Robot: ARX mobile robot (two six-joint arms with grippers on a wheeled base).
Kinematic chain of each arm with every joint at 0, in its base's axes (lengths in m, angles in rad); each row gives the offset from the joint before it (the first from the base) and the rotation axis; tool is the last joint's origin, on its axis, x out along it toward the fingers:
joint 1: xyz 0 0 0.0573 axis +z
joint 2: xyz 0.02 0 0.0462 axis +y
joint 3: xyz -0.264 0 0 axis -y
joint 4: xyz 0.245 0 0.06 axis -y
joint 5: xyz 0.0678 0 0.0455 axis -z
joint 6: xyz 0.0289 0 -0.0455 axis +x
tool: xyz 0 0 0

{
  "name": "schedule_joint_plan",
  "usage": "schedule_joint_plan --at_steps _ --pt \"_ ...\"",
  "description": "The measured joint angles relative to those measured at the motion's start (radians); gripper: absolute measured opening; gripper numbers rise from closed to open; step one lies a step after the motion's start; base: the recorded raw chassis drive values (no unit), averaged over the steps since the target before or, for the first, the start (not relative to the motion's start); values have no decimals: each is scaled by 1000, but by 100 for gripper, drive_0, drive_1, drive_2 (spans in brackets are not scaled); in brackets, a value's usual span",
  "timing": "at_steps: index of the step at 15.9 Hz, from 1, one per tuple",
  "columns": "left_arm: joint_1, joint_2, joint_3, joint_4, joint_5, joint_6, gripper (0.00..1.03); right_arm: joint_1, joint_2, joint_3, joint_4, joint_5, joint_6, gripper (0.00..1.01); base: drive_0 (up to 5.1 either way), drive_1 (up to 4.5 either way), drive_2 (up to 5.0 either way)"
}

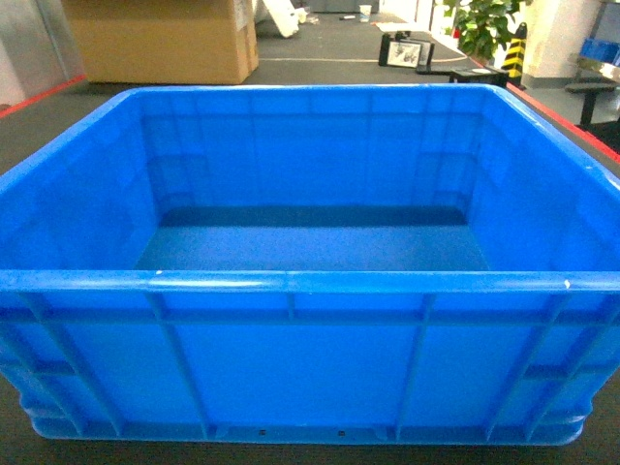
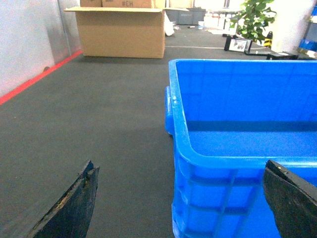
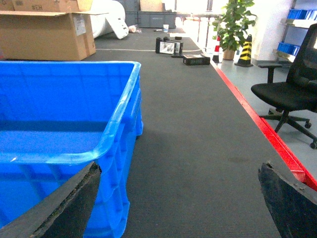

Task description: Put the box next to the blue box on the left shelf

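1. Head camera: I see the big bright-blue crate [image 1: 310, 291] filling nearly the whole view. It sits upright on dark grey carpet [image 1: 320, 70], its ribbed near wall facing me and its deep inside bare down to the floor panel. Neither gripper shows in this view. Behind the crate stand a large cardboard box [image 1: 160, 39] at the upper left and a potted plant [image 1: 482, 24] at the upper right. A red floor line [image 1: 567, 116] runs along the right side.

2. Left wrist camera: I see the left gripper [image 2: 181, 203] with its jaws spread wide. One dark finger [image 2: 74, 208] hangs over the carpet, the other [image 2: 292, 206] lies in front of the crate's near wall. The crate's near left corner sits between them. I cannot tell whether either finger touches the plastic. The cardboard box stands farther back, beside a grey wall with a red strip at its foot.

3. Right wrist camera: I see the right gripper [image 3: 178, 203] also spread wide. Its left finger [image 3: 59, 208] overlaps the crate's near right corner, its right finger [image 3: 290, 203] hangs over the carpet. Contact is unclear here too. A black office chair [image 3: 292, 84] stands beyond the red line, with the plant and a striped cone [image 3: 244, 51] farther back.
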Motion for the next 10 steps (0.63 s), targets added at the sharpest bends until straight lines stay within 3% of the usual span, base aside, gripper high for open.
schedule_joint_plan --at_steps 10 --pt "0 0 0 3 -1 0 98 0 0 0 0 0 0 98 0 0 0"
